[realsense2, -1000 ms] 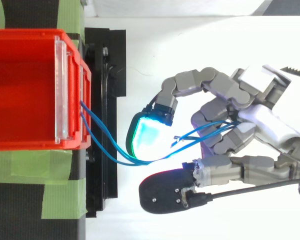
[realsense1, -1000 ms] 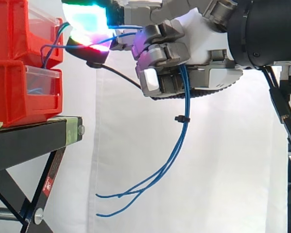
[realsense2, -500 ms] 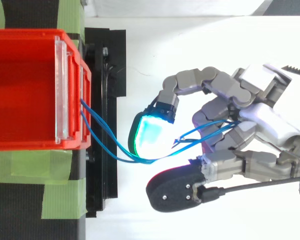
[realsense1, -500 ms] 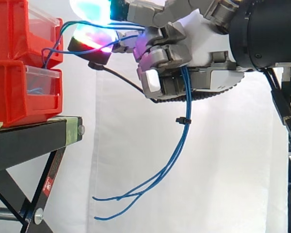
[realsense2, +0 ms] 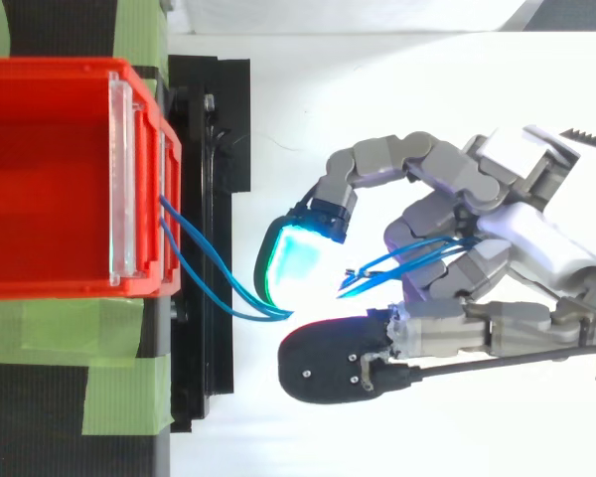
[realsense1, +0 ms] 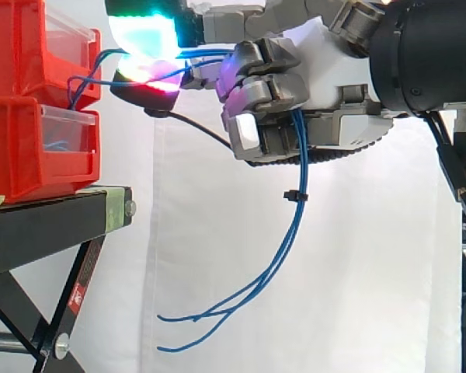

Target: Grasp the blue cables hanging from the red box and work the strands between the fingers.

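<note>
The blue cables leave the front of the lower red bin as 2 strands and cross the open gap to the hand. There they pass between a cyan-green pad and a red-glowing pad, which sit just beside each other. The strands then run in among the curled fingers, which are closed round them. Below the hand the strands hang free, gathered by a small black cable tie, and their loose ends curve away toward the stand side, well above nothing but air. The upper bin sits on the lower red bin, and both rest on the black stand, whose top carries strips of green tape. A white curtain hangs behind.
</note>
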`<action>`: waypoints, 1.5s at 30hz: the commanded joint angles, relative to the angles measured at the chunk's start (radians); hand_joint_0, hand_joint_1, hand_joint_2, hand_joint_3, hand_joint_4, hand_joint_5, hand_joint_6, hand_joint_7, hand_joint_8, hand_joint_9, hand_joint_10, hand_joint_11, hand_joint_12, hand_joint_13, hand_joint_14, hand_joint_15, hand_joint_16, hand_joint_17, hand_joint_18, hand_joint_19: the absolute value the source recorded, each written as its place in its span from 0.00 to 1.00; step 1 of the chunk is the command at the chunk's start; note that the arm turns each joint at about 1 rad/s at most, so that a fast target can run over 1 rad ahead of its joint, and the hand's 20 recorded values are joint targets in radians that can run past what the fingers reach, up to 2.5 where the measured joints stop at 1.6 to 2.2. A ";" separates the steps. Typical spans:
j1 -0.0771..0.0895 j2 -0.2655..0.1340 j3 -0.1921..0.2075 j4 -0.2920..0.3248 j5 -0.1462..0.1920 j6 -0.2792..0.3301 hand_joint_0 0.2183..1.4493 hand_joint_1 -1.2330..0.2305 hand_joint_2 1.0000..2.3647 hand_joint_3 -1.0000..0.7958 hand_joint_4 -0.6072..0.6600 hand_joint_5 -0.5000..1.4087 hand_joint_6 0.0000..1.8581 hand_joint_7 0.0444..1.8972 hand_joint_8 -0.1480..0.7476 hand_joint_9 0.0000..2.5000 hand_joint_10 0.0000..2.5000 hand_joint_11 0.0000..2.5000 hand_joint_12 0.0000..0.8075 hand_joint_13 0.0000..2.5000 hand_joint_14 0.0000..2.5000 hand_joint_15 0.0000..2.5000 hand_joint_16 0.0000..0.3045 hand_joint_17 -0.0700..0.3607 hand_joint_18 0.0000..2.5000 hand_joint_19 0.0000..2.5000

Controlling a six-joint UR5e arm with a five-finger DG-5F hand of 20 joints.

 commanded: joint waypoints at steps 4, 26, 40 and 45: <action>0.000 0.000 -0.001 -0.002 0.000 0.006 0.42 0.38 0.37 0.41 0.67 0.39 0.31 0.61 0.77 0.53 1.00 1.00 0.83 0.68 1.00 0.77 0.66 0.51 0.78 0.29; 0.000 0.000 0.001 0.001 0.000 0.039 0.39 0.29 0.48 0.50 0.56 0.38 0.42 0.65 0.77 0.53 1.00 1.00 0.83 0.68 1.00 0.77 0.66 0.51 0.78 0.29; 0.000 0.000 0.001 -0.002 -0.005 0.128 0.56 0.26 0.01 0.46 0.54 0.24 0.78 0.61 0.77 0.53 1.00 1.00 0.83 0.68 1.00 0.77 0.66 0.51 0.78 0.29; 0.002 0.000 0.001 0.003 -0.009 0.172 0.80 0.27 0.01 0.33 0.52 0.23 0.82 0.61 0.77 0.53 1.00 1.00 0.83 0.68 1.00 0.77 0.66 0.51 0.78 0.29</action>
